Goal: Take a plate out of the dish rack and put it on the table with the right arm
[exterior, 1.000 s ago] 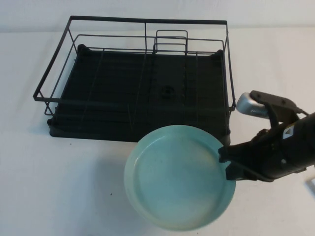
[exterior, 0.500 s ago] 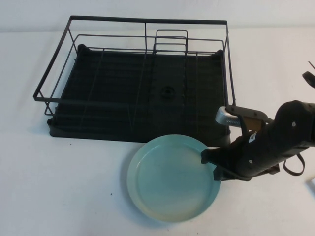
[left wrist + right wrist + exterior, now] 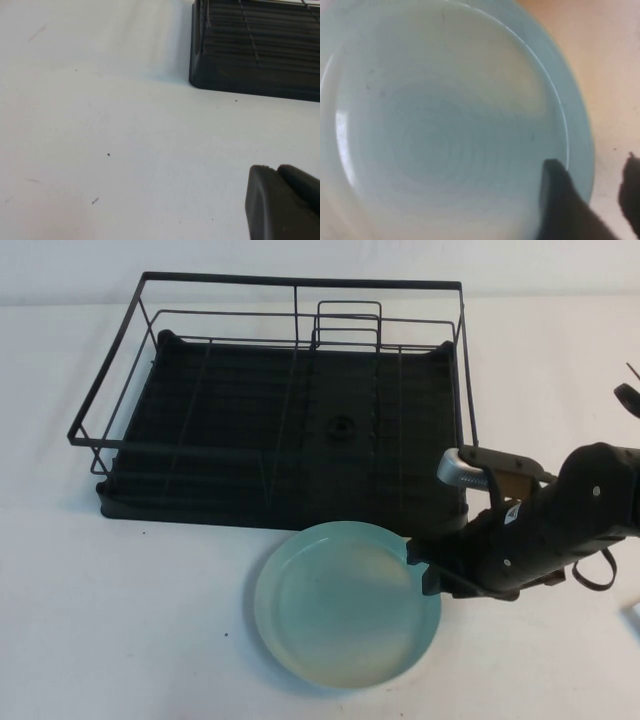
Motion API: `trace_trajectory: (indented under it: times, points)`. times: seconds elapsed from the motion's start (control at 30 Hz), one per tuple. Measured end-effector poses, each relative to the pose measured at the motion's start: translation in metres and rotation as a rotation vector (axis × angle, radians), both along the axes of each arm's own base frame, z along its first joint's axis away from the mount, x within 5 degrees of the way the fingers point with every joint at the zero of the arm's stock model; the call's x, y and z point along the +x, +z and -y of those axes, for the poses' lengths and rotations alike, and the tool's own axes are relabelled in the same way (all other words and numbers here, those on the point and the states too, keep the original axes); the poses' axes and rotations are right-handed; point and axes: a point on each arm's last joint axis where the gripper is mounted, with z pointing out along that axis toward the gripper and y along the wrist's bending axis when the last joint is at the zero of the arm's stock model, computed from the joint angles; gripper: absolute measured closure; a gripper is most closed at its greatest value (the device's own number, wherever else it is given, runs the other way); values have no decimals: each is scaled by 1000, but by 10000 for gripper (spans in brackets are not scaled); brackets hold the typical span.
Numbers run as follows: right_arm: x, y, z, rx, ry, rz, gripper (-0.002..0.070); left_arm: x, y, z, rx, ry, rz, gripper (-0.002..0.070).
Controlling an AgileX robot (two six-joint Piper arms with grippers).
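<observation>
Lying flat on the white bench [image 3: 120, 620], the mint-green plate [image 3: 345, 605] sat just in front of the dish rack [image 3: 270, 420], below the rack's front right part, its raised rim facing up. Left of the plate the bench was bare apart from a few dark specks. The left tool [image 3: 282, 202] showed only in the left wrist view, as a black tip hanging over the bench near the rack's drip-tray corner [image 3: 200, 75]; whether it was spread or pressed together could not be told. The rack held only its small upright wire divider [image 3: 348, 325] toward the back. At the plate's right edge, close to the rack's front right corner, the right tool [image 3: 432, 568] met the rim. In the right wrist view its fingers [image 3: 560, 200] were spread, one over the plate's inner face and the other outside the rim, straddling the edge. The right arm [image 3: 560, 515] reached in from the right of the plate, with its silver part [image 3: 462, 468] just beside the rack's corner post.
</observation>
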Motion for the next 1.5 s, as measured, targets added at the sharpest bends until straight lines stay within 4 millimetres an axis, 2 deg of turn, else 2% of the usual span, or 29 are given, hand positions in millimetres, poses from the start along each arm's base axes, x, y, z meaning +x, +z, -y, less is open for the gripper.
trace_trajectory:
  times: [0.13, 0.23, 0.3, 0.47, 0.53, 0.7, 0.83, 0.93, 1.1, 1.23, 1.37, 1.5]
  points:
    - [0, 0, 1, -20, 18, 9, 317, 0, 0, 0, 0, 0, 0, 678]
    - [0, 4, 1, -55, 64, -11, 304, 0, 0, 0, 0, 0, 0, 678]
    - [-2, 12, 3, -94, 112, -24, 353, 0, 0, 0, 0, 0, 0, 678]
    - [-16, 43, 12, -122, 167, -12, 612, 0, 0, 0, 0, 0, 0, 678]
    - [-24, 56, 16, -120, 180, 2, 659, 0, 0, 0, 0, 0, 0, 678]
    - [-51, 98, 32, -107, 207, 69, 689, 0, 0, 0, 0, 0, 0, 678]
    - [-87, 143, 59, -129, 224, 218, 693, 0, 0, 0, 0, 0, 0, 678]
    - [-118, 162, 80, -130, 224, 295, 693, 0, 0, 0, 0, 0, 0, 678]
    - [-170, 169, 108, -132, 248, 274, 694, 0, 0, 0, 0, 0, 0, 678]
    - [-198, 169, 124, -123, 278, 358, 694, 0, 0, 0, 0, 0, 0, 678]
    - [-206, 144, 133, -147, 291, 468, 694, 0, 0, 0, 0, 0, 0, 678]
    - [-201, 109, 140, -226, 274, 563, 694, 0, 0, 0, 0, 0, 0, 678]
